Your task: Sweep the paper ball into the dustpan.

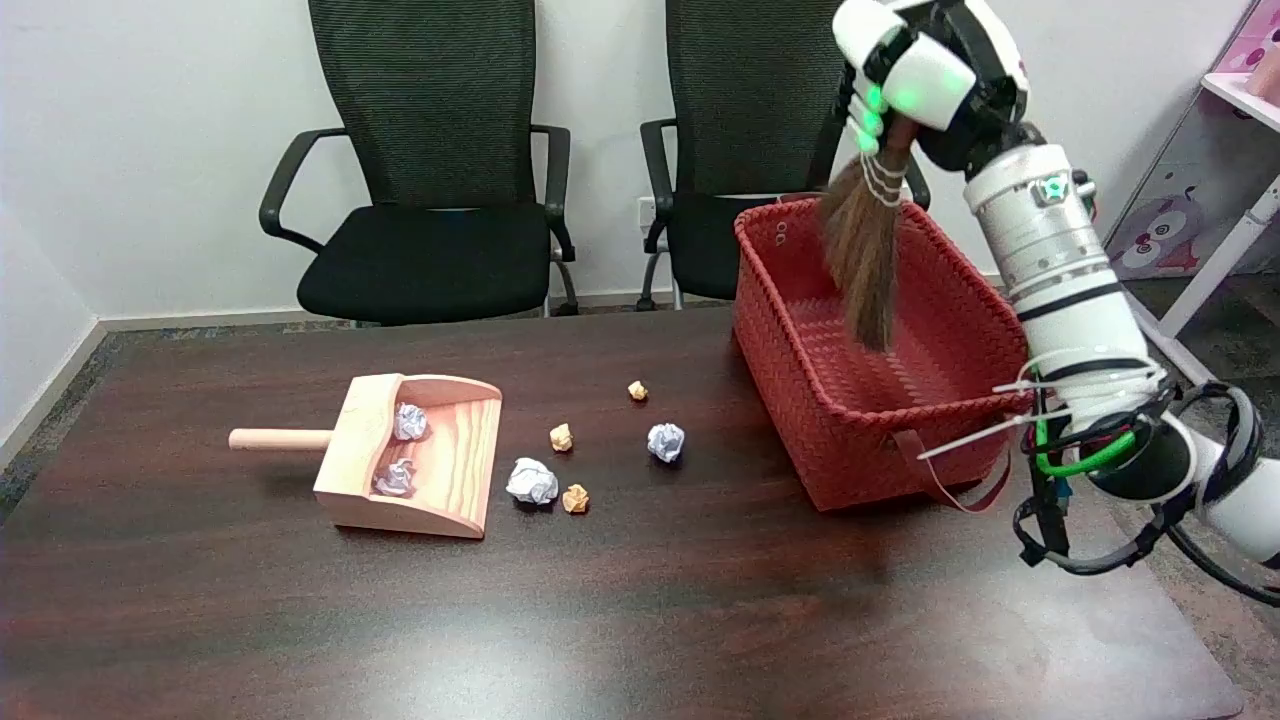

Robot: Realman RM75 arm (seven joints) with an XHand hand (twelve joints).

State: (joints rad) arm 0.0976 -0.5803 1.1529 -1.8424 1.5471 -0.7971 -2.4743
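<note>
1. Crumpled white paper forms the nearest loose paper ball (532,481), lying on the dark wooden table (640,620) just beside the open mouth of the dustpan (415,455). Judged by its look, it is very light, soft and springy; it should roll or skip under a hard stroke, so slow, low strokes are advisable.
2. A second white ball (666,441) lies further right, toward the basket. Three small tan balls (575,498) (561,437) (637,390) lie scattered between, well apart from one another.
3. Two white balls (410,421) (396,478) already lie inside the dustpan.
4. Pale wood makes up the dustpan; it appears rigid and light and may slide if pushed. Its round handle (280,438) points left, its mouth faces right.
5. Do not grasp the ball directly. The contact tool is the brush (865,250), with brown, flexible bristles bound by white cord at the neck; the stiff bound end is the holding point.
6. The right hand (925,75) holds the brush at that upper end, fingers closed around it, bristles hanging down into the red woven basket (850,440).
7. Two black chairs (430,200) stand behind the table.
</note>
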